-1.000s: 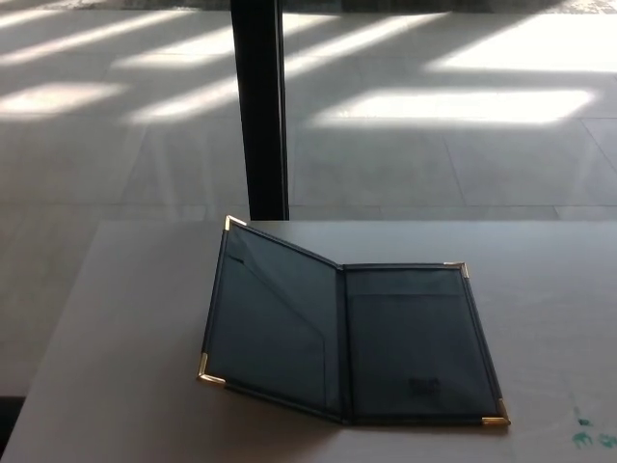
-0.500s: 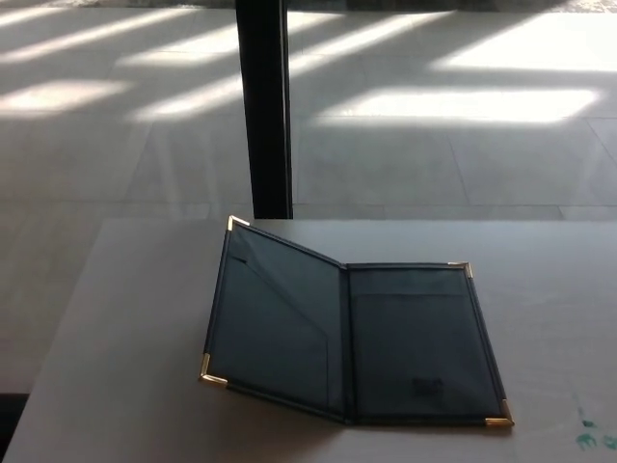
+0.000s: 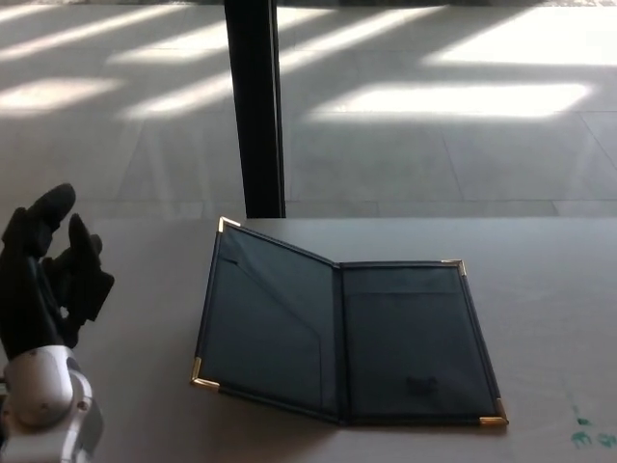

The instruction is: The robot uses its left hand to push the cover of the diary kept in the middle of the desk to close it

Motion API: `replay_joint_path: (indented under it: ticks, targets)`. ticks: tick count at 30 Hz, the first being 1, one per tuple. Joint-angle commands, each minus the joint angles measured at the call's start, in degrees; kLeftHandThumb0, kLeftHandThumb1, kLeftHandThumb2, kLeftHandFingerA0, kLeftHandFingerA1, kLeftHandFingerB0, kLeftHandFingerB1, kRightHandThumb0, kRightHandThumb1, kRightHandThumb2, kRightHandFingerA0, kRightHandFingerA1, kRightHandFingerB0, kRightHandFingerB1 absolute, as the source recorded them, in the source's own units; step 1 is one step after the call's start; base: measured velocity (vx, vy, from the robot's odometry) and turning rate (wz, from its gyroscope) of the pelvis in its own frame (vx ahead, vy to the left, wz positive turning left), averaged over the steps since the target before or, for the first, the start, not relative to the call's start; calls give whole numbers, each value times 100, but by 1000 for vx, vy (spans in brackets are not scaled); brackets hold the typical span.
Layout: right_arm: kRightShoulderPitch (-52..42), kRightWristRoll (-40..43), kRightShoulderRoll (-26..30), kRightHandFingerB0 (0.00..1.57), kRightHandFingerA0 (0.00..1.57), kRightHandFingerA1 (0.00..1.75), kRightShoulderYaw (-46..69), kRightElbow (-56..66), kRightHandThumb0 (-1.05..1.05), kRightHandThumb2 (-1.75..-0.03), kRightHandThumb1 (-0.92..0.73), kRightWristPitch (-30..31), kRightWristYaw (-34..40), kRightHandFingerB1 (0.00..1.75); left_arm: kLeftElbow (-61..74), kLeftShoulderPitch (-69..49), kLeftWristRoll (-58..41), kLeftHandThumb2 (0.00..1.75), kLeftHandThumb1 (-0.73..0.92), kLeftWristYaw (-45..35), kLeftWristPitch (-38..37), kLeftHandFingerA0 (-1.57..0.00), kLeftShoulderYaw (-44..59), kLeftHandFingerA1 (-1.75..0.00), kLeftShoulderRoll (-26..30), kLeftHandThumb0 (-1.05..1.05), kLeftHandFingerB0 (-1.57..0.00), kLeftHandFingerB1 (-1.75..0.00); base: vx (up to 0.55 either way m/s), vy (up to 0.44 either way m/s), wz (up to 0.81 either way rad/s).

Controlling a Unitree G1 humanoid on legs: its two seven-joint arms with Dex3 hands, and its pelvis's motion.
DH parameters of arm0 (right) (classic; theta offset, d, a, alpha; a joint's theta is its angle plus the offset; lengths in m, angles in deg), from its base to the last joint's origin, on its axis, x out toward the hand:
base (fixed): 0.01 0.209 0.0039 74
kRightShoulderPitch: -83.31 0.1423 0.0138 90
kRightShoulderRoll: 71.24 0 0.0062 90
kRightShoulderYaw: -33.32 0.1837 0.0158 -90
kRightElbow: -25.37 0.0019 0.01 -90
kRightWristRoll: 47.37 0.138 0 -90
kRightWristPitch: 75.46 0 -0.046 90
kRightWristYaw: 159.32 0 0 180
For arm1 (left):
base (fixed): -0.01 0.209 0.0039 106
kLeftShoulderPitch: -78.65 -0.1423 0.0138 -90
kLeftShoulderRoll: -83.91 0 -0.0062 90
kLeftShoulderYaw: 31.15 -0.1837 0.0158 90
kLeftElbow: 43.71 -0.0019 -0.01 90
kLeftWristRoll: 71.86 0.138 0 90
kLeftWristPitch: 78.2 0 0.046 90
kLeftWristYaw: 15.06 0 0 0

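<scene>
left hand (image 3: 48,275) entered at left edge; fingers apart; holding nothing

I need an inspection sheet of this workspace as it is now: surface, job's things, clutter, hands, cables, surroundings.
Surface: pale desk, small green marks at its near right corner.
Job's things: dark diary lies open mid-desk; left cover tilted up, right cover flat; gold corner caps.
Clutter: nothing seen.
Hands: left hand raised left of the diary, fingers apart, holding nothing, not touching it; right hand not in view.
Cables: nothing seen.
Surroundings: black post behind the desk, sunlit tiled floor.
</scene>
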Motion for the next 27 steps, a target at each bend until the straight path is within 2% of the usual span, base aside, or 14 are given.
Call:
replay_joint_path:
  ticks: [1, 3, 4, 7, 8, 9, 10, 11, 12, 13, 15, 16, 22, 27]
  targets:
    - [-38, 217, 124, 64, 59, 89, 2, -36, -95, -69, -92, 62, -21, 69, -123, -172, 237, 74, 92, -31, -94, -45, -56, -50, 199, -89, -39, -47, 0, 0, 0]
    - [-59, 213, 118, 63, 55, 89, -27, -22, -95, -70, -92, 58, -12, 70, -169, -188, 313, 75, 91, 30, -72, -46, -68, -52, 253, -92, -39, -48, 0, 0, 0]
    - [-76, 244, 90, 58, 59, 88, -25, 39, -86, -125, -75, 97, 4, 70, -223, -205, 366, 78, 92, 85, -73, -49, -63, -56, 281, -94, -39, -50, 0, 0, 0]
    - [-87, 265, 112, 56, 59, 87, -56, 20, -84, -122, -73, 97, -19, 70, -321, -240, 503, 79, 92, 149, -114, -49, -113, -57, 365, -92, -39, -51, 0, 0, 0]
    - [-48, 282, 125, 64, 60, 91, -46, -42, -94, -68, -92, 79, 18, 69, -300, -257, 462, 78, 92, 155, -58, -45, -87, -56, 348, -90, -37, -51, 0, 0, 0]
    - [-25, 284, 138, 64, 59, 91, -49, -101, -94, -69, -92, 38, 12, 70, -265, -276, 415, 75, 92, 206, 118, -45, -45, -58, 308, -87, -41, -53, 0, 0, 0]
    - [-37, 292, 174, 63, 61, 86, -49, -136, -83, -120, -70, -16, -53, 73, -148, -314, 348, 114, 77, 257, 306, -41, -37, -62, 180, -85, -37, -58, 0, 0, 0]
    - [-47, 306, 170, 63, 58, 88, -50, -95, -94, -69, -92, 26, -34, 67, -19, -408, 390, 76, 92, 277, 438, -45, -95, -55, 124, -91, -38, -50, 0, 0, 0]
    - [-44, 301, 168, 63, 61, 85, -57, -99, -84, -120, -69, 11, -27, 72, 205, -493, 236, 76, 92, 226, 768, -43, -87, -51, 4, -90, -38, -47, 0, 0, 0]
    - [-42, 289, 182, 60, 59, 84, -76, -109, -82, -122, -70, 9, -34, 72, 414, -559, 83, 78, 91, 230, 1002, -41, -66, -50, -153, -90, -36, -47, 0, 0, 0]
    - [-18, 257, 209, 59, 60, 85, -104, -163, -82, -122, -71, 3, -11, 70, 831, -775, -248, 76, 92, 127, 1261, -34, -110, -48, -526, -87, -29, -44, 0, 0, 0]
    - [51, 244, 261, 62, 60, 89, -110, -208, -93, -69, -92, -19, 4, 67, 945, -723, -339, 75, 92, 243, 1491, -44, -100, -46, -733, -87, -37, -44, 0, 0, 0]
    - [127, 193, 371, 60, 59, 84, -139, -397, -94, -69, -92, -101, -60, 62, 1867, -1085, -332, 83, 92, 380, 2271, -51, -757, -50, -1679, -86, -37, -46, 0, 0, 0]
    - [134, 154, 421, 58, 56, 86, -192, -309, -93, -71, -92, -47, -72, 65, 2061, -1272, -570, 83, 91, 348, 2492, -50, -1045, -53, -2033, -90, -37, -48, 0, 0, 0]
